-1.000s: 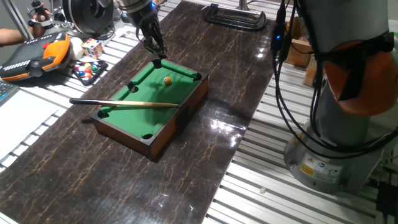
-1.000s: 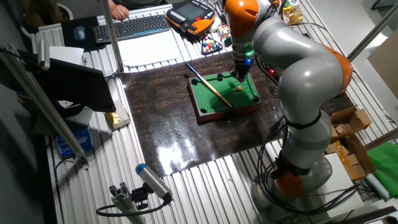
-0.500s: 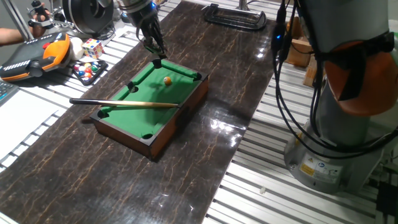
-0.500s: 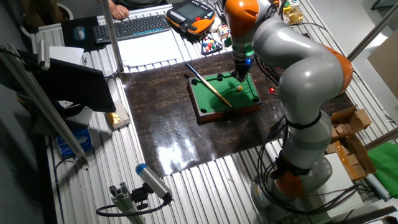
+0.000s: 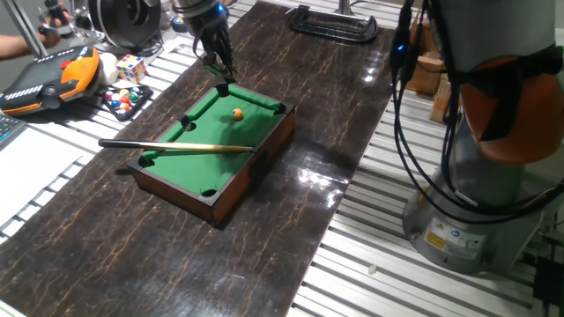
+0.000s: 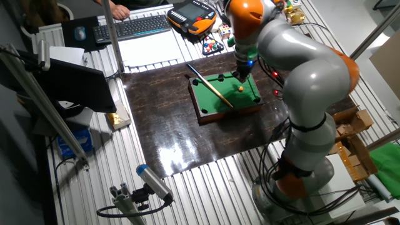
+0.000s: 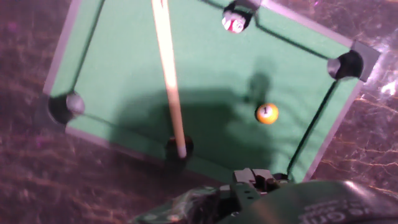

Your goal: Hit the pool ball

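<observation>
The tiny yellow-orange pool ball (image 5: 236, 114) lies on the green felt of the mini pool table (image 5: 189, 180), near its far end. It also shows in the other fixed view (image 6: 240, 89) and in the hand view (image 7: 267, 113), marked 1. A wooden cue (image 5: 176, 147) lies across the table's near half (image 7: 168, 74). My gripper (image 5: 225, 81) points down over the table's far corner, just beyond the ball and apart from it. Its fingers look shut and empty (image 6: 242, 77). In the hand view its green body and silvery finger parts show along the bottom edge.
A tray of multicoloured balls (image 5: 123, 99), a puzzle cube (image 5: 132, 67) and an orange teach pendant (image 5: 53, 77) lie left of the dark mat. A black clamp (image 5: 335, 25) lies at the mat's far end. My base (image 5: 476, 202) stands at the right.
The arm has shifted only very slightly. The ball, cue and table have not moved.
</observation>
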`<state>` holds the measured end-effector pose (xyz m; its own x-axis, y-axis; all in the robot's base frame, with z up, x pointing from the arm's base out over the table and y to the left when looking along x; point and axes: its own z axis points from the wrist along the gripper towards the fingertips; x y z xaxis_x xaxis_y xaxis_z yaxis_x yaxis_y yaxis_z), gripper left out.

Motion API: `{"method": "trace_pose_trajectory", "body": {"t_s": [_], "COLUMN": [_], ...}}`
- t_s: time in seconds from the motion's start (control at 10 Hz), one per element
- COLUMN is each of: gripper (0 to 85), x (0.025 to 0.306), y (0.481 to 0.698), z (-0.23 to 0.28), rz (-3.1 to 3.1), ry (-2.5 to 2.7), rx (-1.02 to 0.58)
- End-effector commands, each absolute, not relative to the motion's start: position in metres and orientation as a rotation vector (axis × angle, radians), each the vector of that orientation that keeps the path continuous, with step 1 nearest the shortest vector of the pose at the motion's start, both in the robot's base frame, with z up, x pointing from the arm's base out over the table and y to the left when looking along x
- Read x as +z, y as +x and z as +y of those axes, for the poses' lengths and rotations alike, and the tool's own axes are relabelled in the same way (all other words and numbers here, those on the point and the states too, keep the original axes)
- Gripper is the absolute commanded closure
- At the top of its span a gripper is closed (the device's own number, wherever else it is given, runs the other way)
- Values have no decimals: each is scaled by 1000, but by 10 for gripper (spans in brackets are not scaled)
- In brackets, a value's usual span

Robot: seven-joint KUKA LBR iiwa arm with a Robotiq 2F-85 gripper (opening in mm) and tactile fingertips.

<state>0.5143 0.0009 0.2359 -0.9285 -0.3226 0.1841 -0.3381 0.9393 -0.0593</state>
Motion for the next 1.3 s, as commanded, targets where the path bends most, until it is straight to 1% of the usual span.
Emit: {"method": "trace_pose_trajectory", "body": {"t_s": [0.0, 0.1, 0.3, 0.5, 0.6, 0.7, 0.8, 0.9, 1.0, 1.2], "gripper": [843, 843, 843, 843, 843, 843, 837, 807, 750, 653], "x": [235, 235, 235, 235, 235, 235, 235, 235, 232, 218], "y": [514, 514, 514, 514, 514, 514, 514, 514, 520, 538], "z": [1, 1, 1, 1, 1, 1, 1, 1, 7, 24], "rz": [-2940, -2951, -2887, -3029, -2988, -2945, -2943, -2948, -2952, -2956], "ry": [464, 450, 451, 431, 460, 456, 450, 465, 487, 522], "rx": [88, 136, 40, 35, 24, -30, -28, -23, 5, 15]}}
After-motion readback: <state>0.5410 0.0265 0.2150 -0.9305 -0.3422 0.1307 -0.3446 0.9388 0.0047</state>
